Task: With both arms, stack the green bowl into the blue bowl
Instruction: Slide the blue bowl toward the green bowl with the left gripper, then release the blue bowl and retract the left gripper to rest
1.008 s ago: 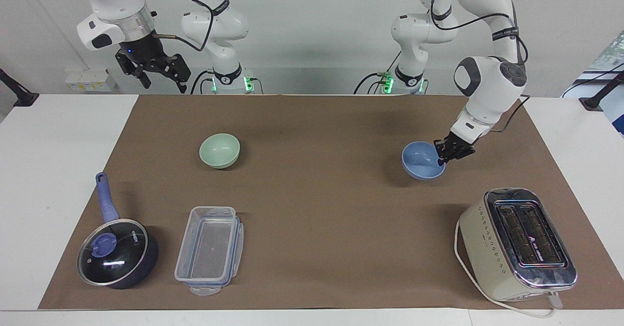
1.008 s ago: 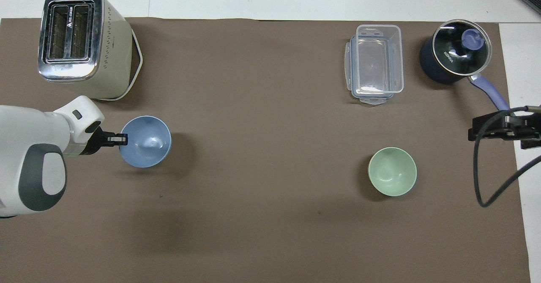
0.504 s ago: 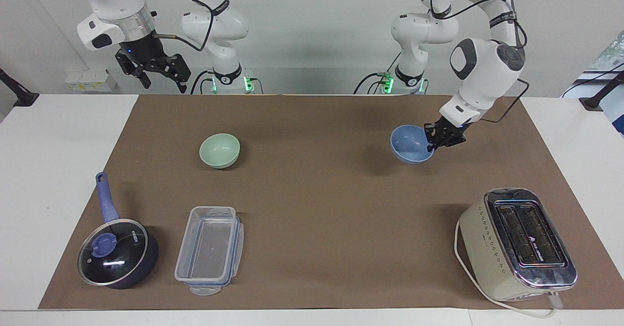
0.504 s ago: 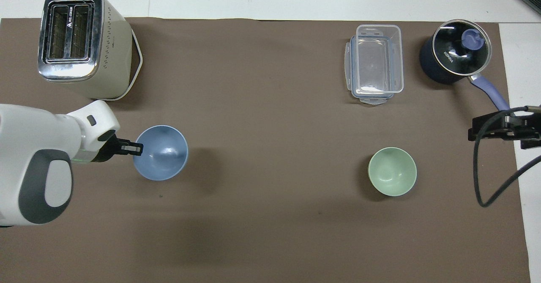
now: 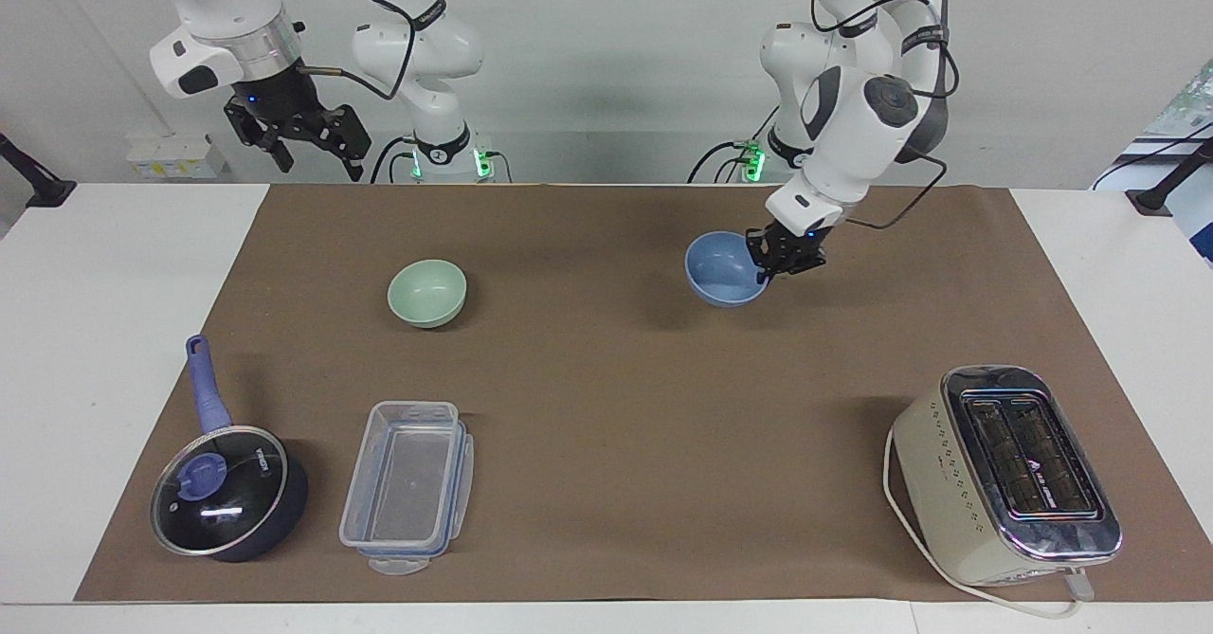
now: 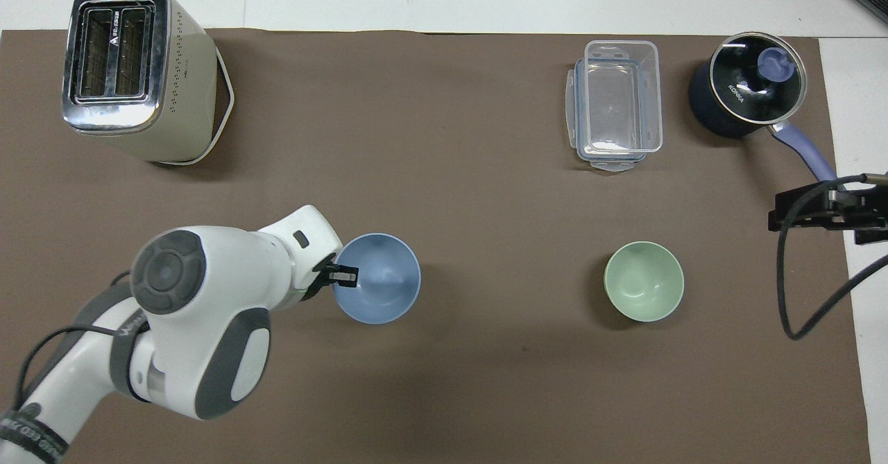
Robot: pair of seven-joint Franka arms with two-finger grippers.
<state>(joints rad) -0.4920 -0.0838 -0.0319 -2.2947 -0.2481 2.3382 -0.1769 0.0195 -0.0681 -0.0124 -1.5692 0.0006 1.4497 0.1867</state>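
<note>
The green bowl sits on the mat toward my right arm's end, well apart from the blue bowl, which hangs in the air over the mat's middle, my left gripper clamped on its rim. My right gripper, fingers apart, waits raised over the table's edge at its own end; that arm is the nearer to the green bowl. Since a second ago, the blue bowl has left its spot near the toaster, lifted and carried toward the centre.
</note>
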